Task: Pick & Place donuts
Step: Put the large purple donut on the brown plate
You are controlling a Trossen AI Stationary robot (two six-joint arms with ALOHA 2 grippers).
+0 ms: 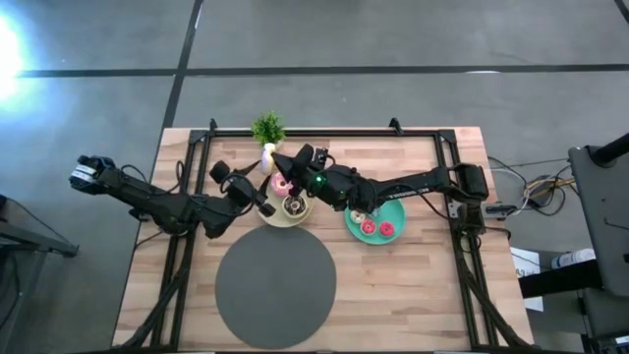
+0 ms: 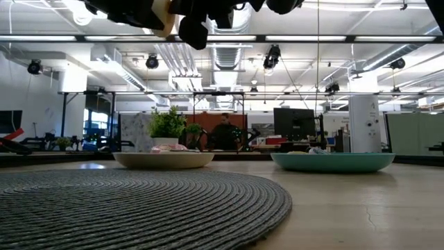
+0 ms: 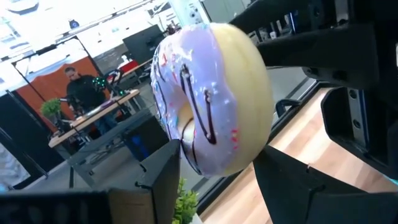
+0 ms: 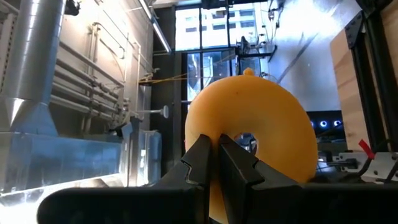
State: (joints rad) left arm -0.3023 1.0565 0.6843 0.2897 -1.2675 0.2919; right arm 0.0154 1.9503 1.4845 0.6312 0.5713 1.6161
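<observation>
My left gripper [image 3: 217, 171] is part open around a lilac-frosted donut [image 3: 211, 99] with a cream body, which shows pale in the high view [image 1: 267, 157] and in the low view [image 2: 164, 17]. It is held high over the beige plate [image 1: 271, 218], near the plant. My right gripper [image 4: 217, 152] is shut on the same donut [image 4: 267, 118], whose orange underside faces its camera. It is raised beside the left gripper [image 1: 298, 162]. A pink donut [image 1: 282, 184] and a brown one [image 1: 294, 206] lie on the beige plate. Two reddish donuts [image 1: 370, 228] lie on the teal plate [image 1: 397, 210]. My left gripper has the lilac donut's lower ring [image 3: 205, 158] between its two parted fingers, the frosted face toward one finger [image 3: 158, 180] and the cream side toward the other. The donut stands on edge, lifted clear of the table. My right gripper has the same donut by the ring beside its hole [image 4: 214, 134]. Its fingers [image 4: 199, 158] stand close together in front of that spot and hide the contact. This donut has its flat underside toward the camera.
A big dark grey round mat [image 1: 275, 290] lies toward the table's near edge, in front of both plates [image 2: 163, 160] [image 2: 333, 162]. A small potted plant [image 1: 267, 128] stands at the far edge. A person [image 2: 223, 132] sits in the room beyond the table.
</observation>
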